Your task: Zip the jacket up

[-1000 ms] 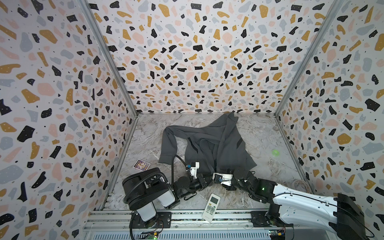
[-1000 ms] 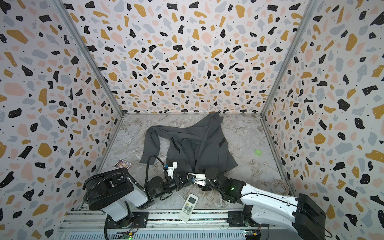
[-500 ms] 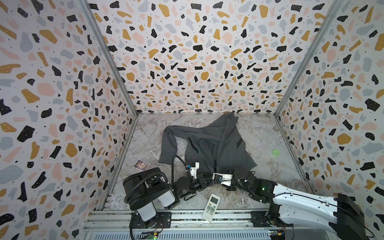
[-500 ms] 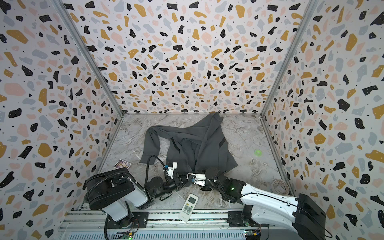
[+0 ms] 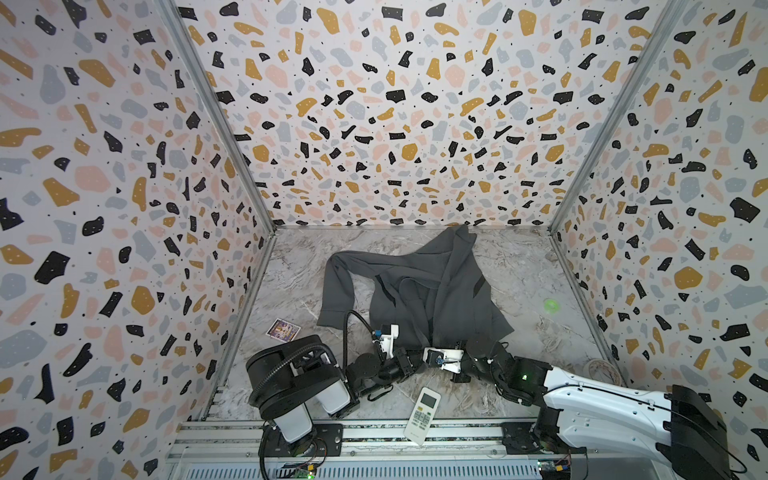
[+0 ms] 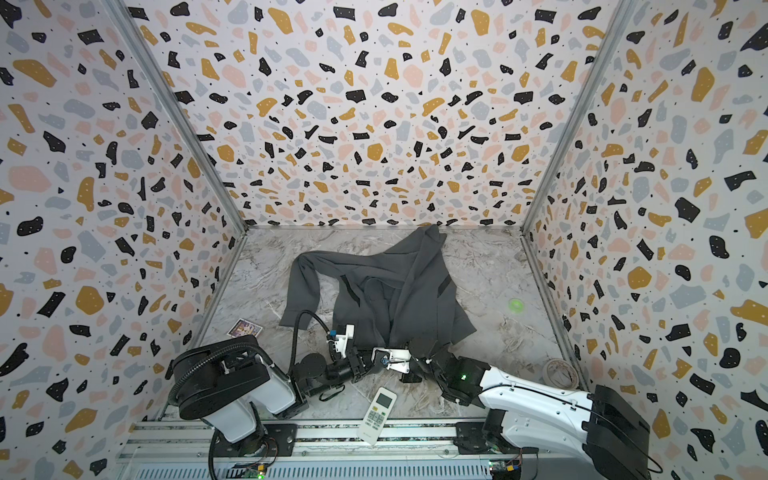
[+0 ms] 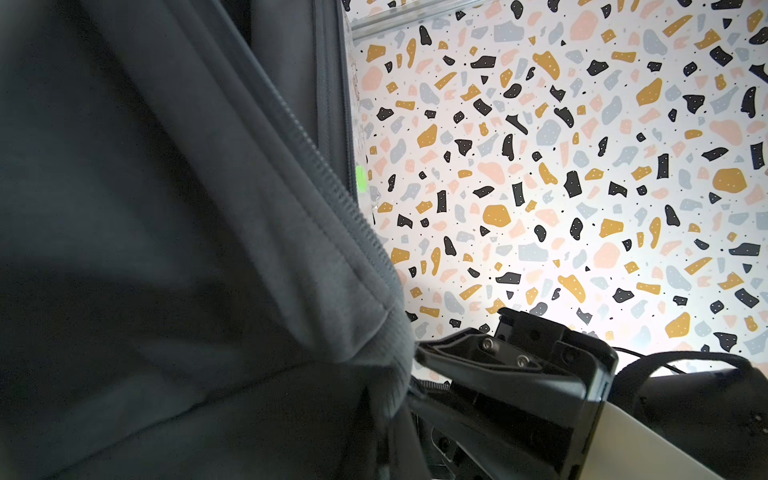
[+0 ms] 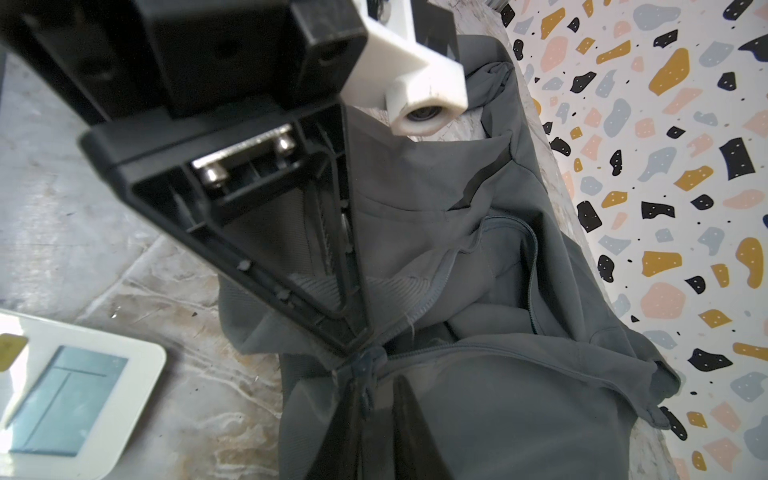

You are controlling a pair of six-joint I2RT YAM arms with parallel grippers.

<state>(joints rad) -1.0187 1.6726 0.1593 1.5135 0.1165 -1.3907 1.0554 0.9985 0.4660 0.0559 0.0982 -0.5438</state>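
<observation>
The large dark charcoal-grey fabric jacket (image 5: 428, 286) lies crumpled in the middle of the grey marbled tabletop (image 5: 299, 282); its far end reaches the speckled terrazzo back wall (image 5: 395, 124); one sleeve trails off to the left, and its hem faces the near edge, where both arms meet.

In the right wrist view the left gripper (image 8: 353, 340), a black triangular-fingered pincer, is closed, its tip pinching the hem right at the small grey zip slider (image 8: 365, 361); from that slider the two rows of zip teeth run apart, so the front stands unzipped.

In the left wrist view the right gripper (image 7: 415, 374) touches the hem's edge; whether its jaws have closed on the fabric cannot be told.

A white rectangular remote control (image 5: 422, 409) lies near the table's front edge, just beside both arms; a small colourful card (image 5: 284, 329) sits near the left wall; a small green ring (image 5: 551, 304) rests on the right, well apart from the jacket.
</observation>
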